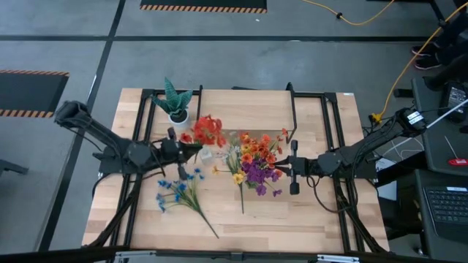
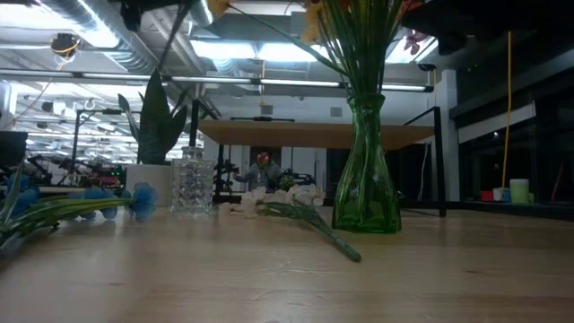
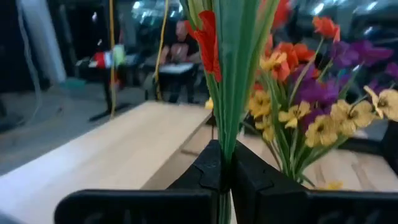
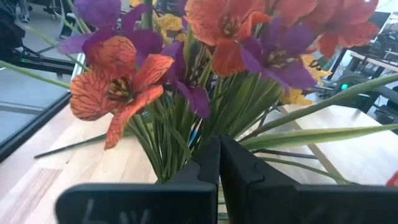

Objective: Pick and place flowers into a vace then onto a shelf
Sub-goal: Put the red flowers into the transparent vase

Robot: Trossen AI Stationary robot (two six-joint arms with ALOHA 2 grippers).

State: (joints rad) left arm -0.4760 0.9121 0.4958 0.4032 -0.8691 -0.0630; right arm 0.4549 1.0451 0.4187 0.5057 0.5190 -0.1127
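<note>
My left gripper (image 1: 187, 149) (image 3: 225, 169) is shut on a bunch of red flowers (image 1: 208, 131), held over a small cut-glass vase (image 2: 191, 184) (image 1: 205, 154). My right gripper (image 1: 282, 166) (image 4: 219, 163) is shut at the stalks of the orange, purple and yellow bouquet (image 1: 256, 159). That bouquet's stalks stand in a green glass vase (image 2: 366, 175). Blue flowers (image 1: 178, 190) (image 2: 63, 205) lie flat on the table. A loose stem (image 2: 309, 224) lies beside the green vase. The shelf (image 2: 314, 135) (image 1: 241, 106) stands over the table's far half. My left gripper pinches the red flowers' green stalks (image 3: 227, 127) between its two fingers, lying across them. The stalks rise past the fingers, and the red blooms (image 3: 208, 40) are lifted clear; the lower ends are hidden by the gripper. My right gripper comes level from the table's right at the bouquet's stalks (image 4: 186, 146), below the blooms. Its fingers are together with only a thin green line between them. The bouquet stands upright, its stalk ends in the green vase.
A spiky green plant in a white pot (image 1: 176, 104) (image 2: 152, 135) stands near the far left, beside the shelf. The shelf's black legs (image 2: 439, 161) stand to either side. Bare tabletop (image 1: 307, 215) lies along the near edge. People and equipment show beyond the table.
</note>
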